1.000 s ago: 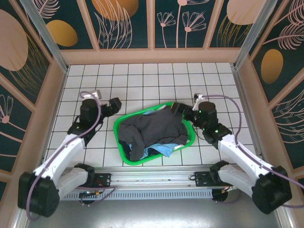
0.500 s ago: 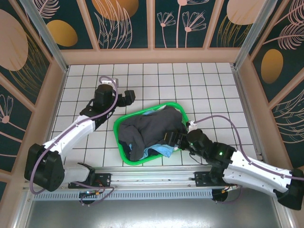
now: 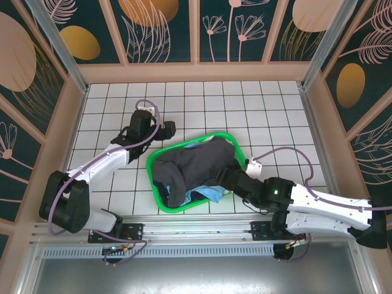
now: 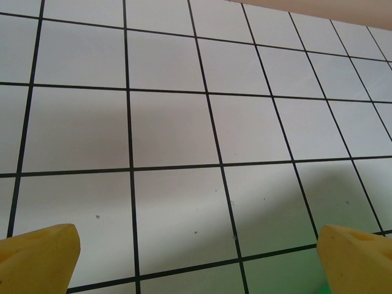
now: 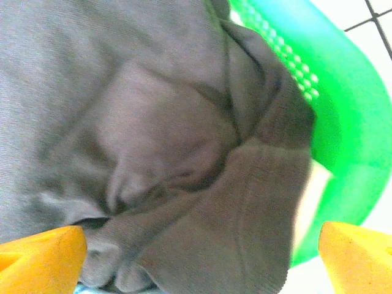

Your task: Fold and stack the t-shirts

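Hovering wide open, empty: right gripper (image 5: 199,257) over grey t-shirt (image 5: 122,122), left gripper (image 4: 196,257) over tiles (image 4: 171,122)

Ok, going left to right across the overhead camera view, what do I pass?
Left hand → dark grey t-shirt → right hand. The green basket spans under the shirt, so it has no clear place in the order.
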